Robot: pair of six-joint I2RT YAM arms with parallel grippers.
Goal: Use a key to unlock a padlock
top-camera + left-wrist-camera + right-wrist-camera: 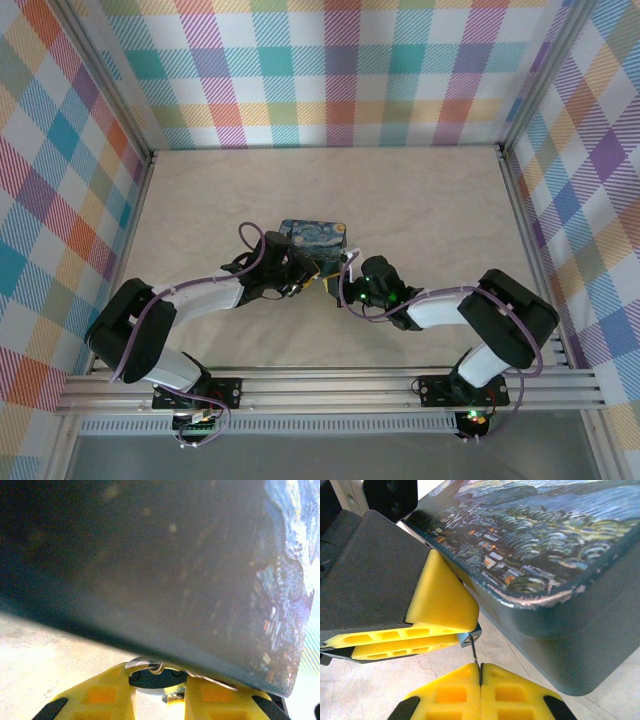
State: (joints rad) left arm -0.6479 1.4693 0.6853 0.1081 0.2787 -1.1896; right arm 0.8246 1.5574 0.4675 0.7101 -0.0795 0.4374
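The tiny bluish padlock (469, 638) pokes out from between the yellow fingers of my left gripper (454, 633), which is shut on it right beside the painted tin. A thin key (475, 655) runs from the padlock's underside down into my right gripper (480, 667), whose pads are pressed together on it. In the left wrist view the padlock's dark body (160, 678) and silvery shackle (157, 667) sit between the fingers of my left gripper (159, 681), tight under the tin's wall. From above, both grippers (305, 272) (336, 284) meet just in front of the tin.
The blue-and-yellow starry-night tin (313, 236) stands at mid-table, touching or nearly touching the left fingers. Its dark side wall (150, 565) looms close over the left wrist camera. Beige tabletop (420, 200) stretches around it, bounded by plaid walls.
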